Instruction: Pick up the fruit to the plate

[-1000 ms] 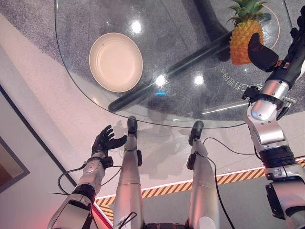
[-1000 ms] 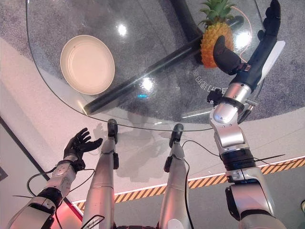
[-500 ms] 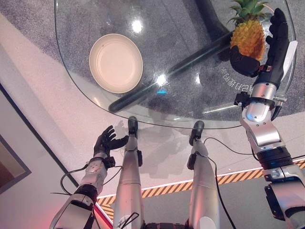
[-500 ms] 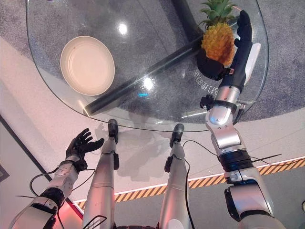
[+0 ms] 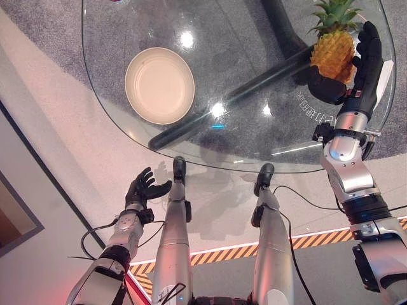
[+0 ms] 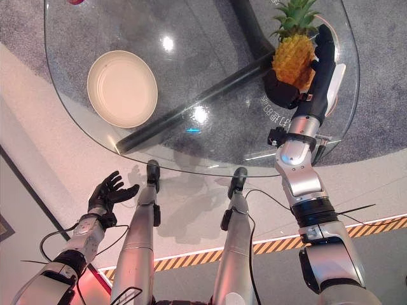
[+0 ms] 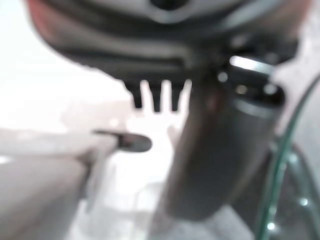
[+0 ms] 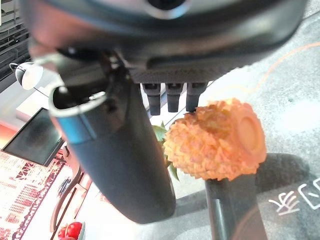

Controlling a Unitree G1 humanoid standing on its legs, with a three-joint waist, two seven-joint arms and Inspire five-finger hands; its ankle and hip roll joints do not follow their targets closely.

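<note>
I read the right hand point(image 5: 359, 63) as raised over the far right part of the glass table point(image 5: 254, 146), set around the pineapple point(image 5: 332, 53). The fingers point(image 6: 323, 54) run straight up the fruit's right flank, and the thumb point(image 5: 324, 91) curves under its lower end, so the fruit sits between thumb and fingers with the hand still open. In the right wrist view the pineapple point(image 8: 216, 141) lies directly past the fingertips, base end toward the camera, with its green leaves on the far side; the thumb point(image 8: 125, 160) stands beside it. The fingers have not closed on the fruit yet, so it is not gripped and still rests on the glass.

The plate point(image 5: 159, 85) lies on the table well to the left of the right hand, apart from the pineapple and bare inside.

I see the left hand point(image 5: 143, 187) low, below the near table edge and well short of the plate. Its fingers are spread and slightly relaxed, palm turned inward, holding nothing. In the left wrist view its fingertips point(image 7: 156, 96) show as short dark stubs, too blurred to add detail
</note>
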